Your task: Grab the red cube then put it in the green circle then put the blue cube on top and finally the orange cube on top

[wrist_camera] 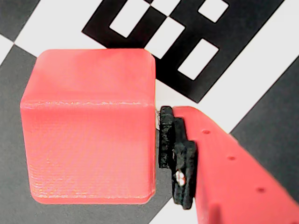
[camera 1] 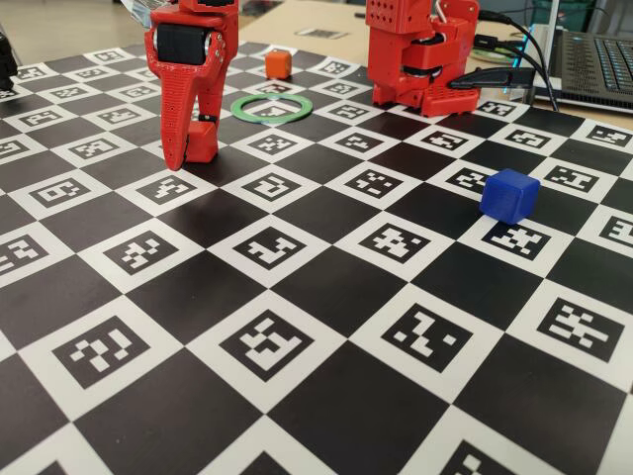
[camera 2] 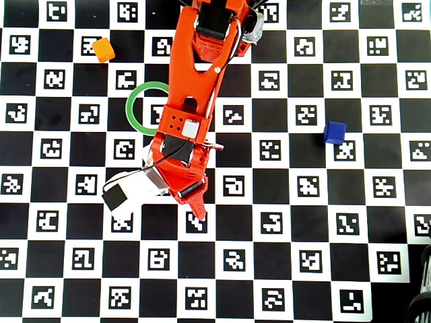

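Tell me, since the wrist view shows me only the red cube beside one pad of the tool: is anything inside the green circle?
Observer: No. In the fixed view the green circle lies empty, just beyond the red cube.
Operator: Where is the orange one?
Observer: The orange cube sits behind the circle, apart from it.
Operator: And blue?
Observer: The blue cube stands alone, far right in the fixed view.

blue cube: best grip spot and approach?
Take the blue cube from above, across two opposite side faces. It sits flat and alone, turned slightly against the board's grid in the overhead view, so rotate the hand to match; all sides are clear.
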